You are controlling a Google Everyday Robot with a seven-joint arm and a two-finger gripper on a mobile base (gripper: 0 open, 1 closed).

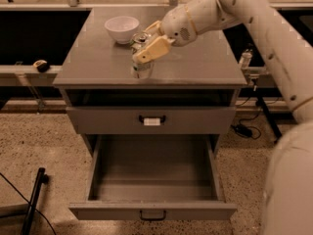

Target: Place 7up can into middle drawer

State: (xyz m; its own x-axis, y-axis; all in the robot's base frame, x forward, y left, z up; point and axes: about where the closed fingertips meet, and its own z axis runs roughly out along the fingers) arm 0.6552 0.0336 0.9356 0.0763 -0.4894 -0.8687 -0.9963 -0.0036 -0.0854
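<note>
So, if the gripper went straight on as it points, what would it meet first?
The gripper, low over the cabinet top, points down-left at the 7up can; likely that first.

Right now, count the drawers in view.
2. The tagged-handle drawer is closed; the middle drawer below it is pulled open. More may be hidden. The gripper is at the 7up can on the cabinet.

Cream jaws of gripper (142, 46) on silvery-green 7up can (142, 70) (grey middle drawer (154, 170))
</note>
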